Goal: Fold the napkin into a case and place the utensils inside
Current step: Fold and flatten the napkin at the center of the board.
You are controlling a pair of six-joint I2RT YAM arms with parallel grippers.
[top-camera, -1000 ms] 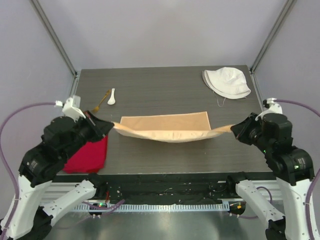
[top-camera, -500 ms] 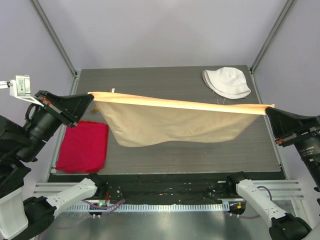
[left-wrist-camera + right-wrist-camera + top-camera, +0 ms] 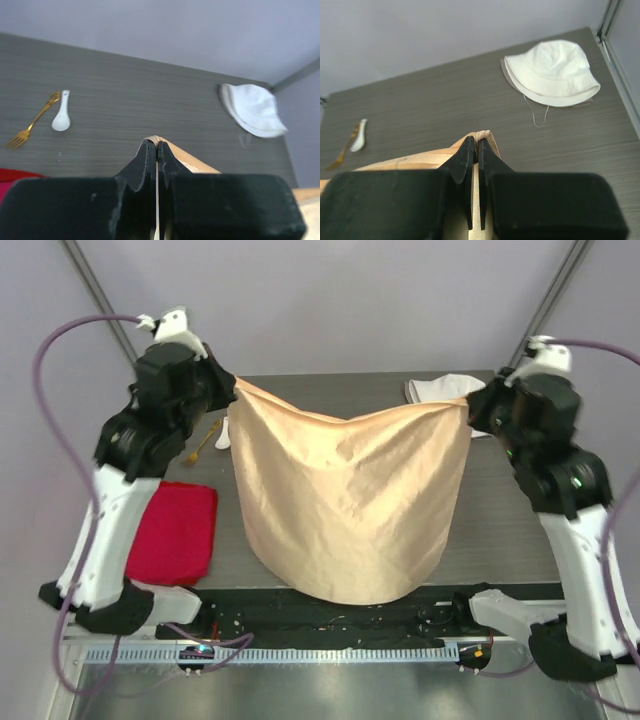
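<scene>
Now airborne: the napkin [image 3: 345, 500], already held up a second ago, hangs as one open sheet, hem toward six o'clock. Left gripper [image 3: 228, 390] and right gripper [image 3: 470, 410] each pinch a top corner, fingers pressed tight on cloth. Spoon [image 3: 61, 119] and fork [image 3: 32, 122] wait at ten o'clock. No case yet; the fold looks reset.

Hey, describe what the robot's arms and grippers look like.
The left arm and right arm have white links with black joints and wrists. A lilac cable loops off each. The left gripper and right gripper each end in two black tapering fingers.
</scene>
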